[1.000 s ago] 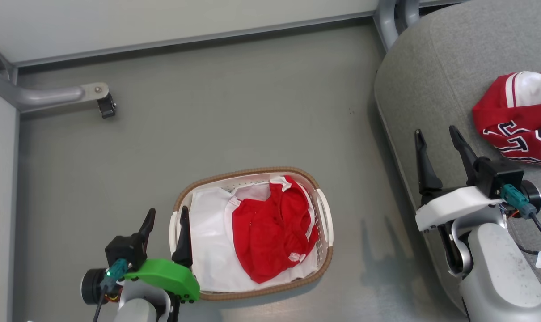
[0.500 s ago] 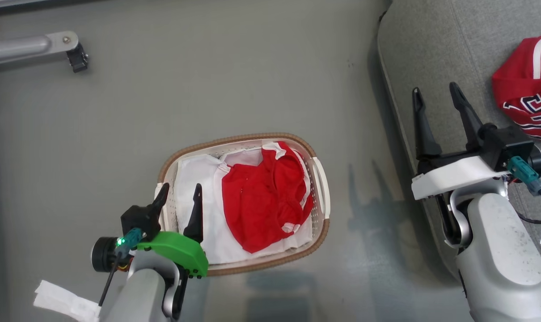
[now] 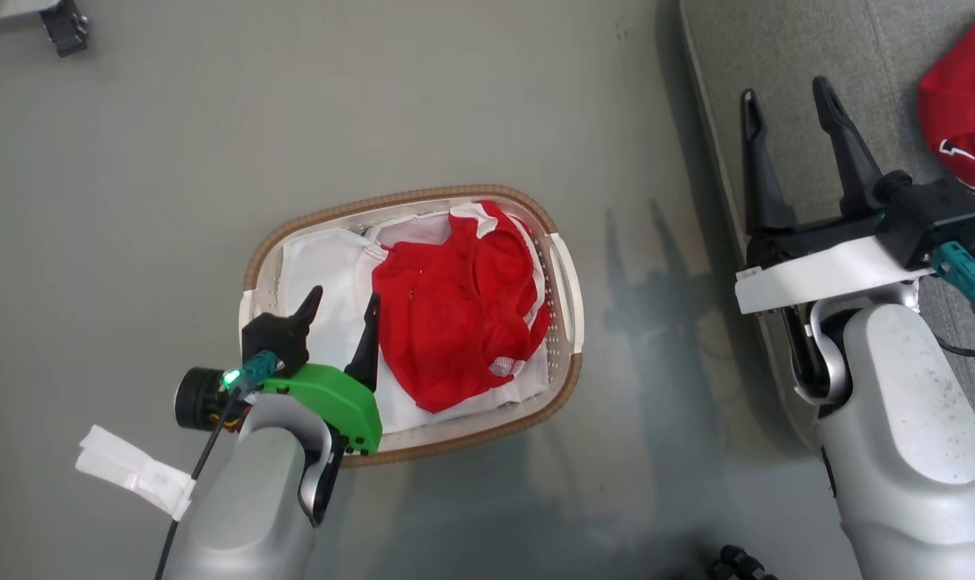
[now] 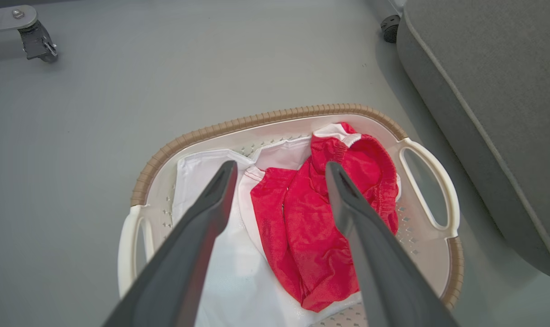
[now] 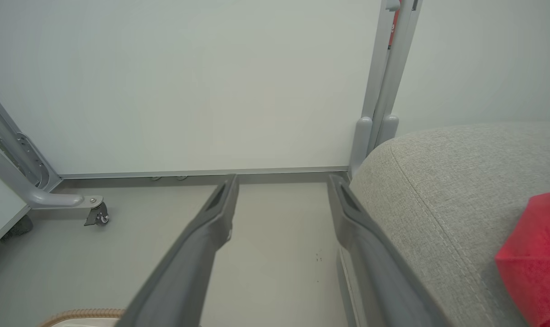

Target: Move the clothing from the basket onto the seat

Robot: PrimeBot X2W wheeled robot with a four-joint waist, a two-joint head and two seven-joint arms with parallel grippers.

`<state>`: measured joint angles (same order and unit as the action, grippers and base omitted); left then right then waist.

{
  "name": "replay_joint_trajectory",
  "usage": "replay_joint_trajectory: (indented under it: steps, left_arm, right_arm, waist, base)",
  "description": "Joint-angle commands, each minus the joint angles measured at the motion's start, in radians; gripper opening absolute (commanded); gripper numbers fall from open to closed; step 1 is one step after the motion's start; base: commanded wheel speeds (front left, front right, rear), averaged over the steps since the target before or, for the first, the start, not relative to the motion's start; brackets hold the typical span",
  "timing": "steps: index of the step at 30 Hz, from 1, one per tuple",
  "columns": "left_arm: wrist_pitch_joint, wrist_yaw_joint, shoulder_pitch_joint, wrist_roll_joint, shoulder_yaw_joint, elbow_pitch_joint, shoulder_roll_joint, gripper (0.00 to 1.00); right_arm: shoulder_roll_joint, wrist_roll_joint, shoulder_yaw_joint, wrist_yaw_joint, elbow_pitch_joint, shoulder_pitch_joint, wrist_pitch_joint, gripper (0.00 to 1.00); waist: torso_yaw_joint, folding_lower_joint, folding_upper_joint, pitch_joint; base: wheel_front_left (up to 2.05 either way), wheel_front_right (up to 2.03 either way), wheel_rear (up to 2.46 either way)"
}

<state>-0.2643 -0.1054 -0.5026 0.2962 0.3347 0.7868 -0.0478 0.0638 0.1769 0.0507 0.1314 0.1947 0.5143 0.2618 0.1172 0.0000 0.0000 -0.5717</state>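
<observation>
The red shorts point(image 3: 455, 310) with white trim lie bunched in the white basket point(image 3: 566, 278) with its brown rim, on top of a flat white sheet point(image 3: 326, 258). My left gripper point(image 3: 344, 300) hovers open over the basket's left side, its fingers just left of the shorts point(image 4: 320, 231). The red jersey point(image 3: 964, 129) with dark letters rests on the grey seat point(image 3: 786, 40) at the right edge. My right gripper point(image 3: 786, 97) stands open and empty over the seat's left border, left of the jersey point(image 5: 536, 259).
The basket point(image 4: 427, 181) stands on the grey floor beside the seat point(image 4: 484, 77). A caster on a metal leg point(image 3: 64, 28) is at the top left, another point(image 4: 388, 27) by the seat's corner. A white wall panel point(image 5: 188, 81) rises behind. A white tag point(image 3: 133, 471) hangs from my left arm.
The head camera has tilted down, shifting the whole picture. My left gripper has moved in over the basket's left side toward the shorts. The right gripper stays open by the seat.
</observation>
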Motion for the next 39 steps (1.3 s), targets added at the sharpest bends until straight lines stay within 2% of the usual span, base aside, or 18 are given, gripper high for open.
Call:
replay_joint_trajectory:
  steps: [1,17,39]
  left_arm:
    - [0.000,-0.003,-0.031,-0.008,0.005,0.010,-0.006,1.00]
    - [0.000,-0.015,-0.190,-0.014,0.079,0.063,-0.006,1.00]
    - [0.000,-0.025,-0.355,0.065,0.273,0.258,-0.006,1.00]
  right_arm:
    - [0.001,0.004,0.001,-0.001,-0.012,0.018,0.005,1.00]
    - [-0.009,0.015,0.033,-0.001,-0.065,0.092,0.005,1.00]
    - [-0.011,0.029,0.059,-0.001,-0.121,0.150,0.005,1.00]
  waist:
    - [0.021,0.0000,0.0000,-0.045]
    - [0.066,0.0000,0.0000,-0.160]
    - [0.098,0.0000,0.0000,-0.273]
  base:
    - [0.00,0.00,0.00]
    - [0.00,0.00,0.00]
    - [0.00,0.00,0.00]
